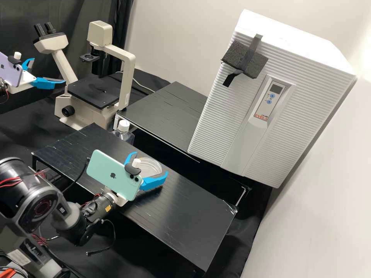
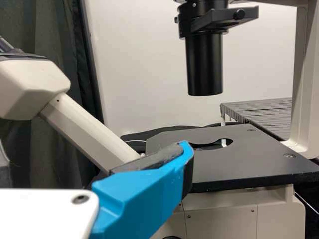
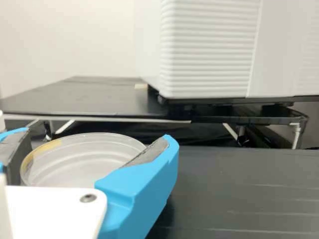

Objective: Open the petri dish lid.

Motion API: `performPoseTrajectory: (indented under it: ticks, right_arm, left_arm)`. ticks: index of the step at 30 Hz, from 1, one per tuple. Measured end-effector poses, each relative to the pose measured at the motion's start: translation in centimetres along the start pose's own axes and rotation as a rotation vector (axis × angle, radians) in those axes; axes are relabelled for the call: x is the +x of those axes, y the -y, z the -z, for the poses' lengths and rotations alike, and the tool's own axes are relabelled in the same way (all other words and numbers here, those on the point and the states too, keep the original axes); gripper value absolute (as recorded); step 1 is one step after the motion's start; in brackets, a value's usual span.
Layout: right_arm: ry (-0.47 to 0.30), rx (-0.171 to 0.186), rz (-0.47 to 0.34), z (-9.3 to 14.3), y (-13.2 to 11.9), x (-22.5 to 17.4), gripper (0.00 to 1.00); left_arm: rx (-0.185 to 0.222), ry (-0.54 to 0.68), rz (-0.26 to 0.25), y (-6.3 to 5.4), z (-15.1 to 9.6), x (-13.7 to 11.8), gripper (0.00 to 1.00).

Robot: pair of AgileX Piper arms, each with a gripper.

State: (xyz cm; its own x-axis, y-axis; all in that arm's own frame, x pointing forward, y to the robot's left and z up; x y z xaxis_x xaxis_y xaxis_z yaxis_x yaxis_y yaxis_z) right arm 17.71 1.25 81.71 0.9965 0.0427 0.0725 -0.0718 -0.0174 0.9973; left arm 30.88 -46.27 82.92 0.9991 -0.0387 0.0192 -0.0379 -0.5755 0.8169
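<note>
In the high view my left gripper [image 1: 49,70] is raised at the far left beside the microscope, its fingers apart and no object between them. One of the blue fingers [image 2: 144,191] shows before the microscope stage in the left wrist view. Over the front black table, my right gripper [image 1: 151,163] is around the clear round petri dish [image 1: 148,166], one finger against each side. In the right wrist view my right gripper [image 3: 97,133] has its pads at opposite edges of the petri dish [image 3: 84,162]. I cannot tell lid from base.
Behind the front table [image 1: 185,208] stand a clear bottle [image 1: 123,131] with a white cap and a second black table [image 1: 166,112]. A white ribbed incubator [image 1: 247,96] is at the right. The beige microscope [image 1: 125,73] stands at the back left.
</note>
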Motion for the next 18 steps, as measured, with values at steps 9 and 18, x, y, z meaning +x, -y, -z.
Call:
performPoseTrajectory:
  ticks: [9, 18]
  right_arm:
    - [0.066, 0.047, -0.123, -1.6, -2.7, -0.7, 0.0]
    - [0.283, 0.076, -0.234, -5.8, -4.8, -0.5, 0.0]
  left_arm:
    - [0.0, 0.0, 0.0, 0.0, 0.0, 0.0, 1.0]
    - [0.0, 0.0, 0.0, 0.0, 0.0, 0.0, 1.0]
